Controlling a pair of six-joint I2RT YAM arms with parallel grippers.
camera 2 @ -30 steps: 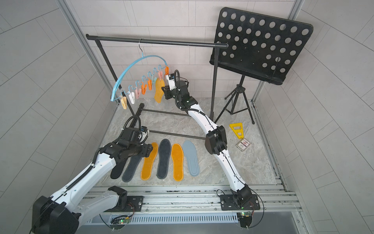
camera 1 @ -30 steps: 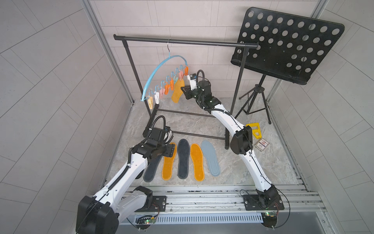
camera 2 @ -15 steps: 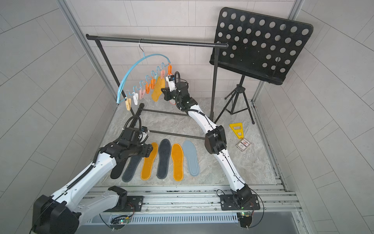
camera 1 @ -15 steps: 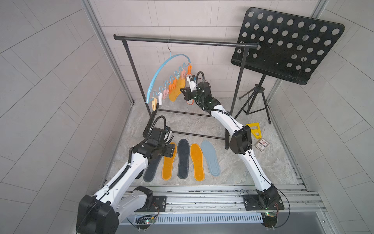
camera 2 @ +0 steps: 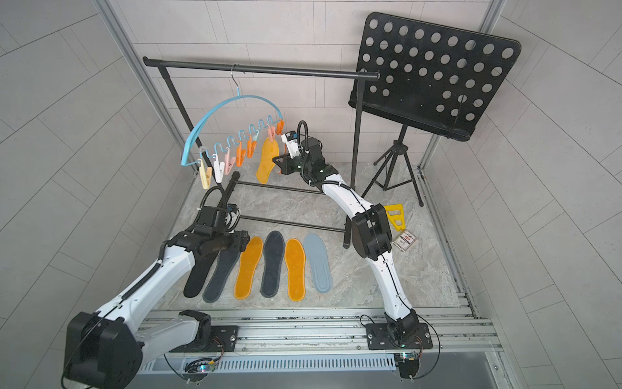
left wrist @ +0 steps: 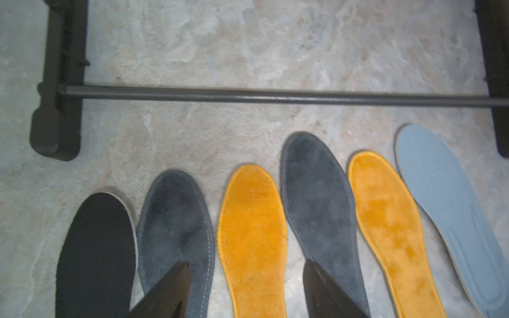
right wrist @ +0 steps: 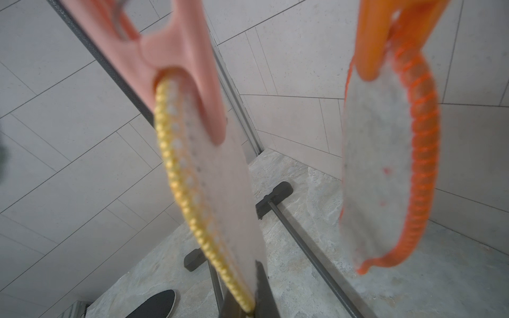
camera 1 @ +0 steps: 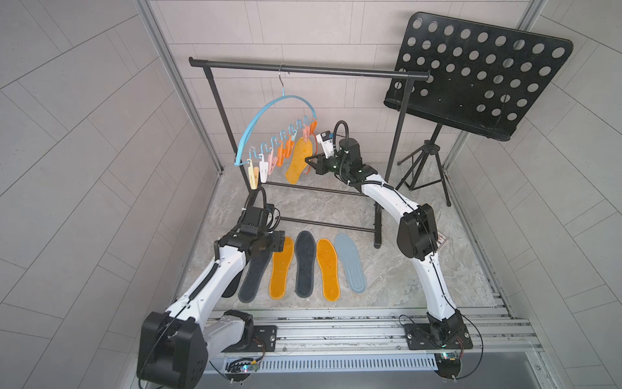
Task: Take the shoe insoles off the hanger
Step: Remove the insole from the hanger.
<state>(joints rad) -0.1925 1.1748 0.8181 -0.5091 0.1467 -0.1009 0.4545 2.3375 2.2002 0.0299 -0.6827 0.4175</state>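
My right gripper (camera 1: 309,161) has just gone from slightly parted to pressed together. It now pinches the side edge of the orange-yellow insole (camera 1: 295,161) hanging from the hanger (camera 1: 283,97). The wrist view shows my dark fingertips (right wrist: 264,297) on its stitched yellow edge, while the pink clip (right wrist: 176,55) holds its top. The hanger has rocked a little on the garment rack (camera 1: 303,69) as I took hold. I judge the grasp made, so pulling the insole out of the clip comes next. Just beside it the red-orange mesh insole (right wrist: 385,165) hangs from an orange clip (right wrist: 377,35). My left gripper (left wrist: 248,297) has moved a little: spread and empty over the row on the floor (left wrist: 248,41), which runs from the black insole (left wrist: 96,247) to the light grey-blue insole (left wrist: 440,206), six already down.
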